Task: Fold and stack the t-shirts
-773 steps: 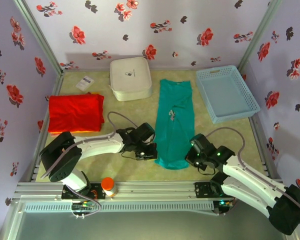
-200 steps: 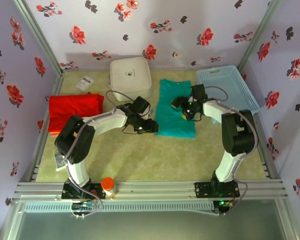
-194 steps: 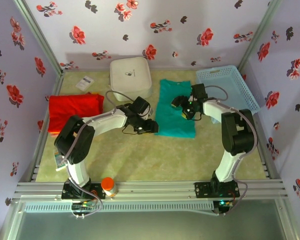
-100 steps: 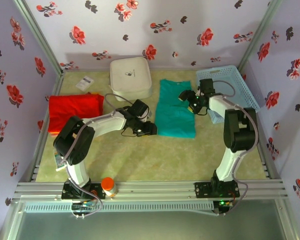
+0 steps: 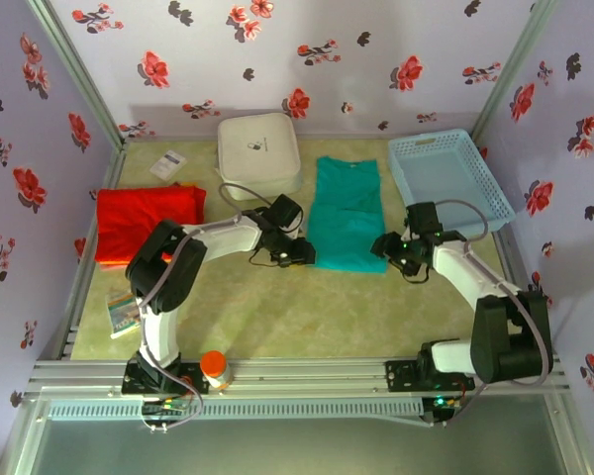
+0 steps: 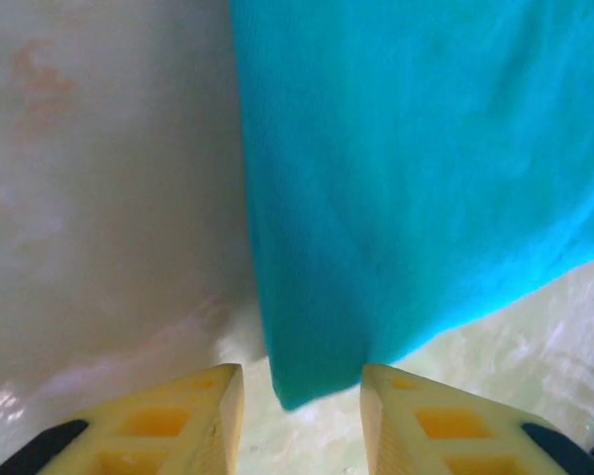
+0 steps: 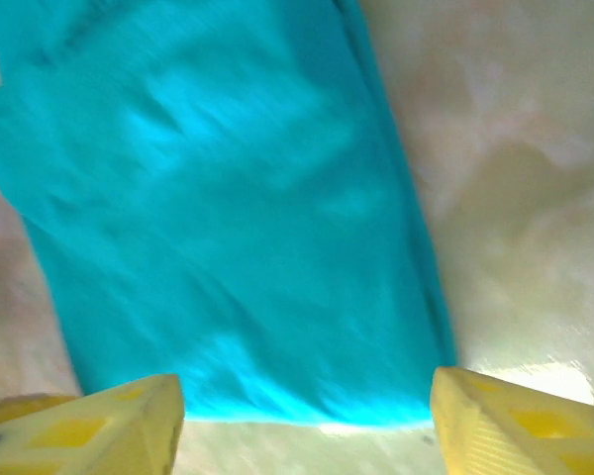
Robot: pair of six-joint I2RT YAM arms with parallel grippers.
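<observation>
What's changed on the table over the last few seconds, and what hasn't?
The teal t-shirt has been folded up by about a third, its near hem carried away from the arms. The right gripper has swung back from the far end to the near right corner, fingers open. The left gripper sits at the near left corner. Red t-shirt, white box and basket stayed put.

White box (image 5: 258, 154) and blue basket (image 5: 449, 184) at table's back.
</observation>
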